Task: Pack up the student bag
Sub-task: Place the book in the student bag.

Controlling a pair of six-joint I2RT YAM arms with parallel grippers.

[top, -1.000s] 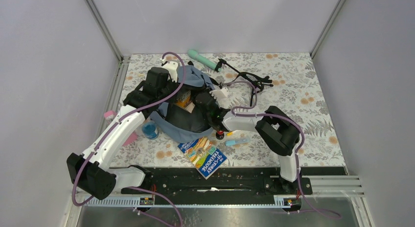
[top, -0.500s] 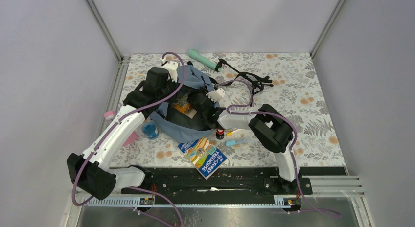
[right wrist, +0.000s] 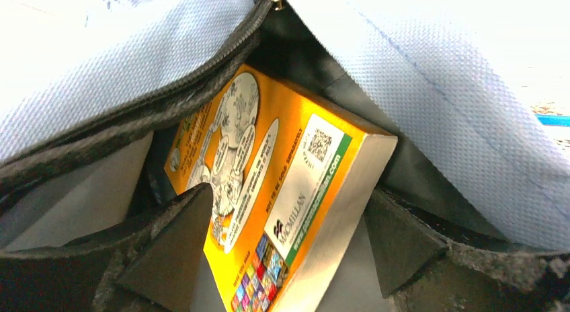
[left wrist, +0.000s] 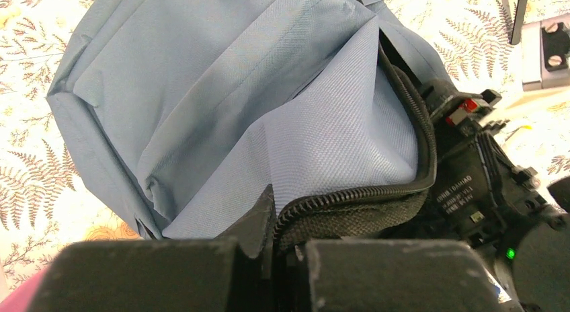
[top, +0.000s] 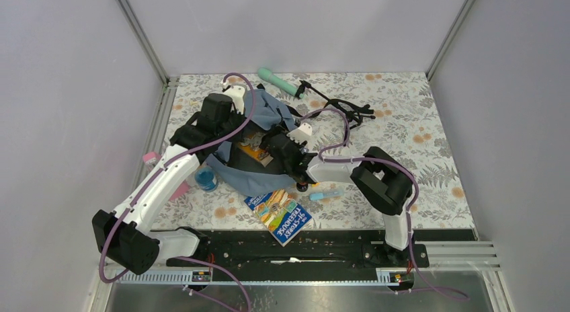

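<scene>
Floral-patterned tabletop (top: 417,124) inside a grey-walled cell, with the student bag (top: 250,181) lying left of centre between the two arms, its mouth facing the right arm. Your left gripper (left wrist: 269,258) is pinched together on the zipper edge of the opening, lifting the upper flap. Your right gripper (right wrist: 286,251) is open around an orange paperback (right wrist: 269,157), one finger on the cover side and the other against the page edge.

Compared with a second ago, your right gripper has moved lower and opened around the paperback beneath the raised flap. The right wrist view shows fabric and zipper now arching over the book. This suggests the insertion is nearly complete and the book has already been let go.

Packing appears far from finished. A colourful booklet (top: 279,214), a blue-lidded jar (top: 206,179) and a teal tube (top: 279,81) lie outside the bag.
</scene>
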